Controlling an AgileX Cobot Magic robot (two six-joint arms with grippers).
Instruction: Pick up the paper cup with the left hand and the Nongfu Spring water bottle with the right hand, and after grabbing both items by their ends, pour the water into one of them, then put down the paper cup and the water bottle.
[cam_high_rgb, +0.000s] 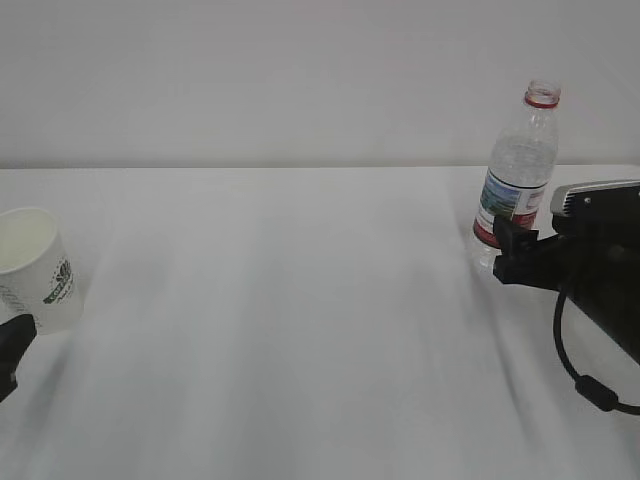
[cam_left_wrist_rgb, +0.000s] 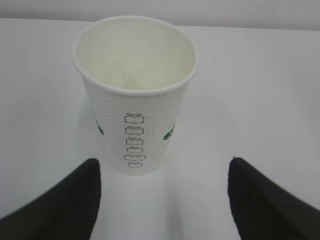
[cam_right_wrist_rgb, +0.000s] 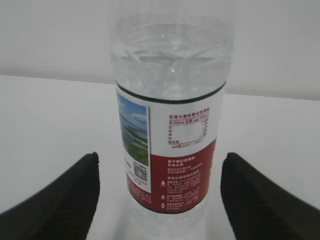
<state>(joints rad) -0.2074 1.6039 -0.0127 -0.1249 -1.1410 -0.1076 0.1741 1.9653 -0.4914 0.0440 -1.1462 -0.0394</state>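
The white paper cup (cam_high_rgb: 35, 265) with a green logo stands upright at the far left of the table. In the left wrist view the cup (cam_left_wrist_rgb: 135, 95) looks empty inside. Its base sits just at the tips of my open left gripper (cam_left_wrist_rgb: 163, 164), nearer the left finger and touching neither. In the exterior view only a black fingertip (cam_high_rgb: 10, 345) of that gripper shows. The uncapped Nongfu Spring water bottle (cam_high_rgb: 520, 170) stands upright at the right. My right gripper (cam_right_wrist_rgb: 160, 157) is open just short of the lower label of the bottle (cam_right_wrist_rgb: 170, 125). I cannot make out the water level.
The white table (cam_high_rgb: 300, 330) runs back to a white wall. The right arm's black body and its looping cable (cam_high_rgb: 572, 352) fill the right edge of the exterior view.
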